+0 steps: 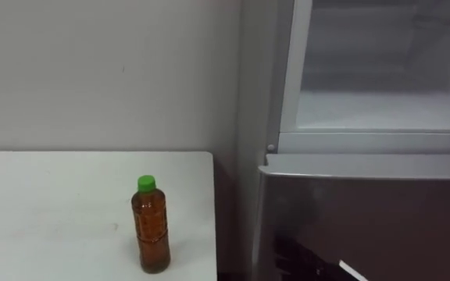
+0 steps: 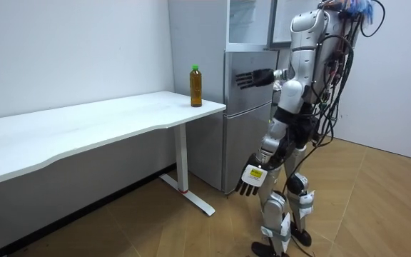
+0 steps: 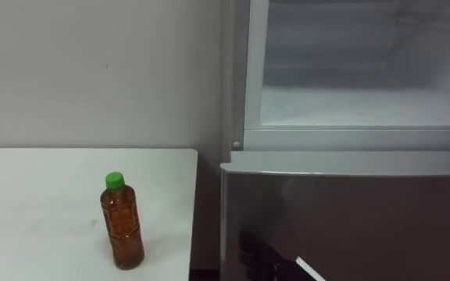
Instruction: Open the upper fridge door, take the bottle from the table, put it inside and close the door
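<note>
Right hand (image 2: 257, 78) up at chest height, fingers straight, holding nothing; it sits just before the lower door (image 1: 366, 218), not at the bottle. Left hand (image 2: 250, 178) hangs low by the thigh, fingers relaxed, empty.

Bottle (image 1: 151, 226): upright on the table (image 1: 53, 195), green cap on, near the corner closest to the fridge (image 3: 237, 78). Apart from both hands.

Upper bay (image 1: 381, 109) stands open, white shelf bare. I read this as cleared for the bottle, so no door work is left.

Robot stands facing the fridge, table on its left side.

Step in hand, my judgement: the pick has not begun. The bottle sits on the left, but I would reach with the right hand, already raised. Risk: tall, narrow bottle near the table edge; a sideways brush could tip it off.
</note>
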Controlling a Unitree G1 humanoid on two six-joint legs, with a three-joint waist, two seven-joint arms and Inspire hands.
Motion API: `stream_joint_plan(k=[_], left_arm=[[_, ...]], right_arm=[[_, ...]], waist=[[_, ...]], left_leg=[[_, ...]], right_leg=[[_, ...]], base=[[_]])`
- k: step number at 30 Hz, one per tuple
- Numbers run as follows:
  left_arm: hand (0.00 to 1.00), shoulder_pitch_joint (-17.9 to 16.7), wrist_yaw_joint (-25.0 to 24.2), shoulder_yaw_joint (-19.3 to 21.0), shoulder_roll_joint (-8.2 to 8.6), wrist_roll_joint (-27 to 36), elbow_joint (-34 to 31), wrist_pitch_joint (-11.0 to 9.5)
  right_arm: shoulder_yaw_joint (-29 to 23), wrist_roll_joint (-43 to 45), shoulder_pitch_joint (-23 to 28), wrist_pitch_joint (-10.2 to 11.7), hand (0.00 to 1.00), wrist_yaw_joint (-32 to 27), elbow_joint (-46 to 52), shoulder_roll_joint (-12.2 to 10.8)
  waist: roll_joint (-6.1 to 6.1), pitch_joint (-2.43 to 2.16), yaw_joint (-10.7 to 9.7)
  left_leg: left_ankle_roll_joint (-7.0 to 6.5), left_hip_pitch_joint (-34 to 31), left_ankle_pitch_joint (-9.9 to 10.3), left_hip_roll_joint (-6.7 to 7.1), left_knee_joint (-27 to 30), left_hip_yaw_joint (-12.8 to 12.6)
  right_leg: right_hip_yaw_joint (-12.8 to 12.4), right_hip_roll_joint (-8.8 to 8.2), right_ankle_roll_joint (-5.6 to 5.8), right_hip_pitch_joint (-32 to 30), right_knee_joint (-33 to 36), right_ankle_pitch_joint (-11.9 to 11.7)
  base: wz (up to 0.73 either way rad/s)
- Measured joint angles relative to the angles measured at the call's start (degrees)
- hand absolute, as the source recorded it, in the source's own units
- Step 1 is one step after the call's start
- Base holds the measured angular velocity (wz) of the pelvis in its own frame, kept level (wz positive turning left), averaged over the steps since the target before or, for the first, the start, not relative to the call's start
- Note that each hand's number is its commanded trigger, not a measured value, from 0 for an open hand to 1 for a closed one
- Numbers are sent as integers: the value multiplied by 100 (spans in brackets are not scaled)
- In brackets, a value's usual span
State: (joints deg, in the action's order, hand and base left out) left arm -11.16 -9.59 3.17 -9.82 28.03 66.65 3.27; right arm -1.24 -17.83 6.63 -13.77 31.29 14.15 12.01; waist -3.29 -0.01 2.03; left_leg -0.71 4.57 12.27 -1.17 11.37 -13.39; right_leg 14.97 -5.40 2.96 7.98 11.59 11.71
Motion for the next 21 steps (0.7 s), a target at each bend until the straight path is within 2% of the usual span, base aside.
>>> stream_joint_plan(k=[3,8,12,17,21], left_arm=[[0,49,2,-12,3,5,31,-12],[0,104,75,-25,24,-79,16,-45],[0,164,186,-129,42,-79,5,-83],[0,173,248,-121,105,-68,-4,-122],[0,190,318,-121,128,-71,-3,-125]], right_arm=[[64,-247,-117,0,0,158,52,-106],[402,-251,-340,-9,0,414,89,-118],[462,-446,-640,-9,0,522,89,-155],[481,-755,-839,-3,0,552,86,-351],[580,-895,-843,-4,0,594,84,-346]], waist=[[-23,-3,138],[-15,-3,276],[-4,-1,404],[10,2,480],[27,12,479]], left_leg=[[3,3,-2,-11,3,4],[6,-41,-4,-14,10,31],[16,-49,-14,-14,16,76],[20,-45,-21,-10,15,125],[25,-46,-23,-11,15,151]], right_leg=[[4,14,0,11,-2,-22],[107,12,0,-12,-6,-26],[163,13,-3,-8,-8,-28],[237,23,-15,70,-107,-36],[281,28,-14,94,-106,-37]], base=[[0],[1],[3],[7],[6]])
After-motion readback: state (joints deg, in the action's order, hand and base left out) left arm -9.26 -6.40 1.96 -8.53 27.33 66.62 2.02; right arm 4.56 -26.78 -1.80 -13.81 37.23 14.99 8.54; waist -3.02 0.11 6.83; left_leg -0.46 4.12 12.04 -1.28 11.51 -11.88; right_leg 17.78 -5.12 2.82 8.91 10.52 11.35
